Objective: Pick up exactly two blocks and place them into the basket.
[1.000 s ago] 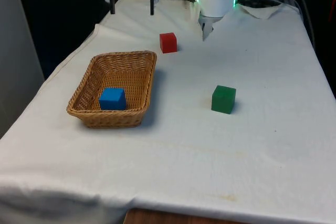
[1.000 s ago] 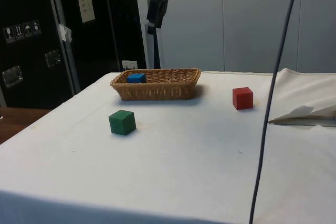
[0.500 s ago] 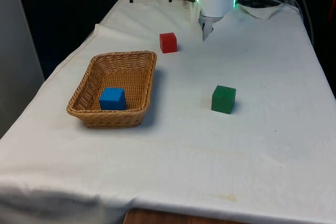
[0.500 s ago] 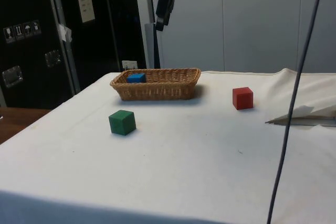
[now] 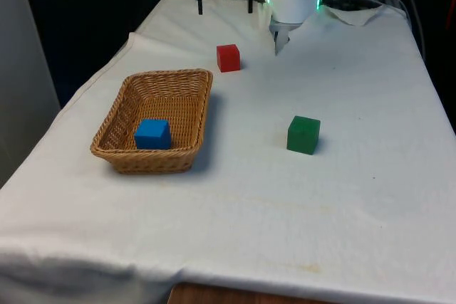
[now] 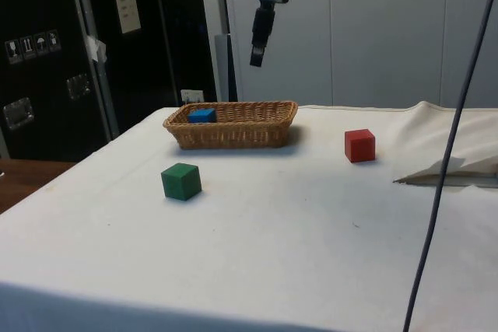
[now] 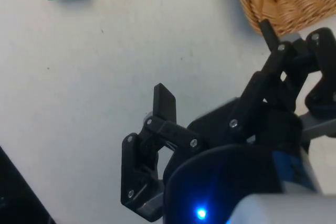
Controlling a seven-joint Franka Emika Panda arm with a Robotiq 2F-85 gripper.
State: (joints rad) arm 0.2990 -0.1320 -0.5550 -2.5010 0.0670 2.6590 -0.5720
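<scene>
Shifted toward the red block (image 6: 359, 145) since a second ago, fingers (image 7: 164, 103) spread wide (holding nothing) hover above the bench (image 5: 342, 197); blue block (image 5: 152, 134) sits in the basket (image 5: 114, 122).

Woven wicker basket (image 5: 191, 90), upright on the desk (image 5: 285, 197), holding a blue block (image 5: 152, 134) near one end. Red block (image 5: 228, 58) outside, just beyond the basket's far corner. Green block (image 5: 303, 134) well apart from the basket, flat on cloth.

Open cloth around green block (image 5: 303, 134); red block (image 5: 228, 58) near basket (image 5: 172, 80), apparently apart.
</scene>
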